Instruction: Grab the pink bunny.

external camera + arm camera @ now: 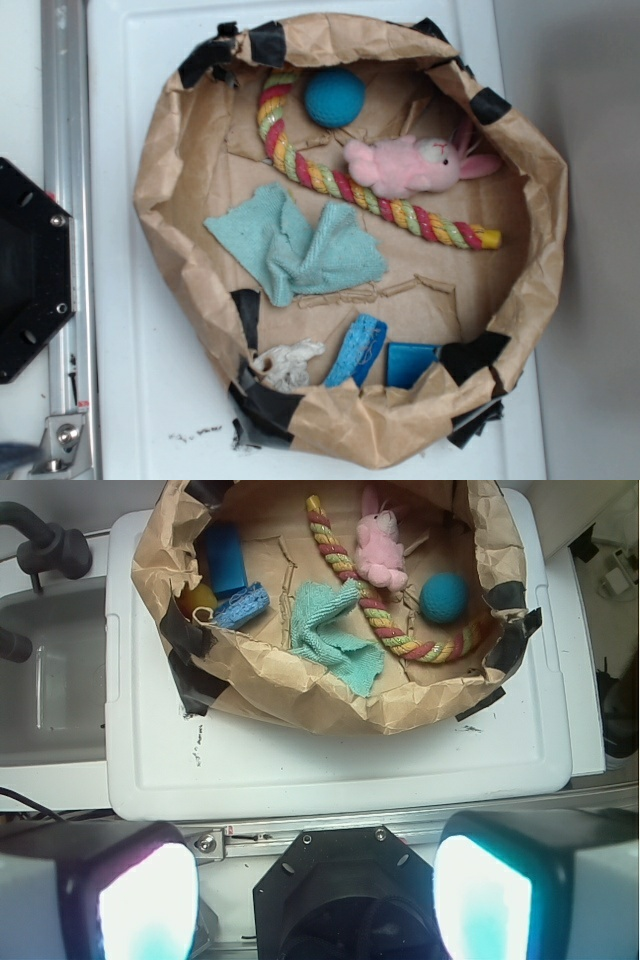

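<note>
The pink bunny [413,165] [379,550] lies on its side inside a brown paper bowl [165,170] [300,685], resting against a multicoloured braided rope [350,190] [385,620]. Its ears point to the right in the exterior view. My gripper [315,900] shows only in the wrist view, high above and well back from the bowl, over the robot's black base. Its two pale fingers [145,905] stand wide apart with nothing between them, so it is open.
Also in the bowl are a teal ball [334,97] [444,596], a mint cloth [300,245] [335,630], two blue sponges [357,350] [410,362], and a white rag [285,363]. The bowl sits on a white lid [140,400] [330,770]. The black base [30,270] and a metal rail [65,150] lie at the left.
</note>
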Motion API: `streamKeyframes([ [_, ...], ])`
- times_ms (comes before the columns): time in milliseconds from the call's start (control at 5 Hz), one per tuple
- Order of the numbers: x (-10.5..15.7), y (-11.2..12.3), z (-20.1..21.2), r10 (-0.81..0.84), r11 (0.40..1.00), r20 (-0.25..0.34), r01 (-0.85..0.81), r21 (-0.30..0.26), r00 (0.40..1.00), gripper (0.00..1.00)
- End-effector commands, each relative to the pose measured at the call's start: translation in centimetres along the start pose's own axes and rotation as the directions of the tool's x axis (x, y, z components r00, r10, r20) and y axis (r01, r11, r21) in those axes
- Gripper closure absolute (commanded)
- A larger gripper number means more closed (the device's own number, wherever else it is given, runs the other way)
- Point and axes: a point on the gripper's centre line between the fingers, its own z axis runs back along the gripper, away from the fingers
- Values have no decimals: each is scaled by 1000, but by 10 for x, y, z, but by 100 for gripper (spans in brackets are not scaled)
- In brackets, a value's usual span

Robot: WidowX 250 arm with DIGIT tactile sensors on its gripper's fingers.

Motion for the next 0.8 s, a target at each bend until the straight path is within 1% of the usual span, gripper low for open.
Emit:
streamKeyframes([
  [0, 0, 0, 0, 0, 1000, 0, 0, 0, 1000, 0],
  [200, 45, 25, -51, -47, 996, 186, 33, 80, 981, 0],
  [400, 93, 32, -96, -48, 999, 222, 52, -11, 974, 0],
  [600, 137, 46, -143, -7, 1000, 201, 11, -21, 979, 0],
])
